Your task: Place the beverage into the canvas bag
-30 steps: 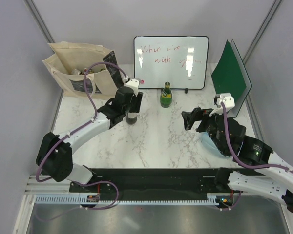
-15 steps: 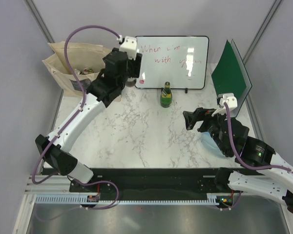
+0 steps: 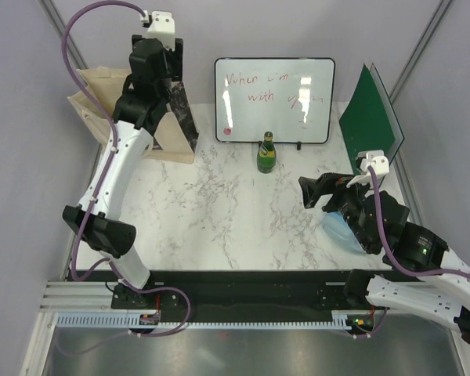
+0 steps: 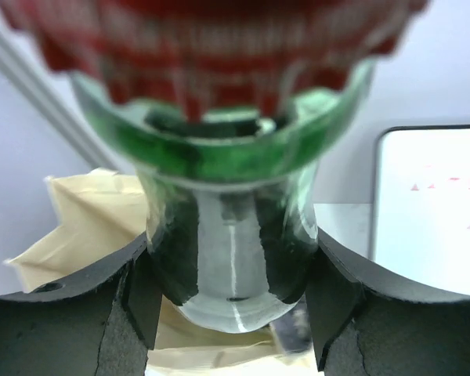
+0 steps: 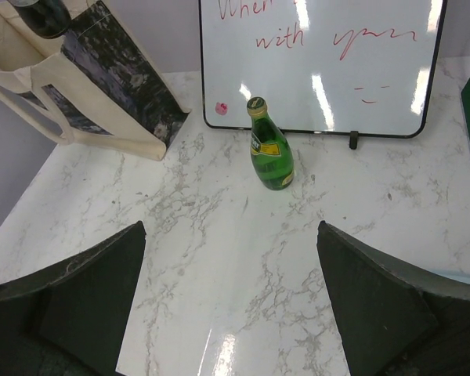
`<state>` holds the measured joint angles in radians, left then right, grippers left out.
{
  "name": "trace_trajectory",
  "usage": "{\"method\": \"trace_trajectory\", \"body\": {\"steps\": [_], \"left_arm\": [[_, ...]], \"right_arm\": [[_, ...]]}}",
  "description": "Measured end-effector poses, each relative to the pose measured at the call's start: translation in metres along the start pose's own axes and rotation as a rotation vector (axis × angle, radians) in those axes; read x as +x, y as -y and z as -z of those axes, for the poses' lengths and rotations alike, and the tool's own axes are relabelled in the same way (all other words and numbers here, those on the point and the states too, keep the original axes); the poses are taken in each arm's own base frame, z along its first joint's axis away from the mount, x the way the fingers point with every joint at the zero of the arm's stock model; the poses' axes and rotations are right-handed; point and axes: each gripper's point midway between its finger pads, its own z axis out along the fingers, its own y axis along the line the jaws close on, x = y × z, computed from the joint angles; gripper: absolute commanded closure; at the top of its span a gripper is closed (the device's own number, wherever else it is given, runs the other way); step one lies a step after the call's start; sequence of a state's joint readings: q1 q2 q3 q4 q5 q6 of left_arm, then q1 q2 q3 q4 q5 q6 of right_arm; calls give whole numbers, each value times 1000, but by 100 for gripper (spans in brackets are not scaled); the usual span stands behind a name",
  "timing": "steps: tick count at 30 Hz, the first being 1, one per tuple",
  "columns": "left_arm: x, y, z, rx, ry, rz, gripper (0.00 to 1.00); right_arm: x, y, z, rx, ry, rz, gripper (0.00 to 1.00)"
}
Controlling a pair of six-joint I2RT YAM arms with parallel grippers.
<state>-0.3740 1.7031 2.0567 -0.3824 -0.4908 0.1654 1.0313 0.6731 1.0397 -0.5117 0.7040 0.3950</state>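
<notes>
The canvas bag (image 3: 99,108) stands at the back left, beige with a black print (image 3: 185,119) on its right side. It also shows in the right wrist view (image 5: 27,59) and under the bottle in the left wrist view (image 4: 82,227). My left gripper (image 3: 152,66) is raised high above the bag's opening, shut on a dark green glass bottle with a red cap (image 4: 231,258). The bottle's lower end shows over the bag (image 5: 43,14). A second green bottle (image 3: 266,153) stands upright on the table before the whiteboard (image 5: 269,149). My right gripper (image 3: 312,193) is open and empty (image 5: 231,227).
A whiteboard (image 3: 274,98) with red writing leans at the back centre. A green folder (image 3: 370,125) stands at the back right. A light blue object (image 3: 334,227) lies under my right arm. The marble table (image 3: 235,219) has grey walls on both sides.
My left arm has lifted the dark bottle off the table and swung it up and back left, from beside the bag to above its opening. The right arm barely moved.
</notes>
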Motion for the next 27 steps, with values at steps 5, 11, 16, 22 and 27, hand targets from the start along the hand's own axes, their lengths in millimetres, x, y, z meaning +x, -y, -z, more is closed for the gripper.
{"method": "trace_trajectory", "body": {"steps": [5, 11, 16, 22, 27], "left_arm": [[14, -39, -9, -79, -48, -17, 98], [12, -54, -13, -84, -41, -7, 98], [23, -79, -19, -129, -67, 29, 98], [57, -103, -26, -248, -129, 81, 98], [93, -94, -34, -260, -180, 91, 98]], "right_arm": [[-2, 1, 1, 4, 4, 1, 2], [-1, 0, 0, 5, -1, 5, 2], [0, 0, -1, 5, -2, 6, 2], [1, 0, -2, 7, -7, 10, 2], [4, -1, -4, 11, -14, 18, 2]]}}
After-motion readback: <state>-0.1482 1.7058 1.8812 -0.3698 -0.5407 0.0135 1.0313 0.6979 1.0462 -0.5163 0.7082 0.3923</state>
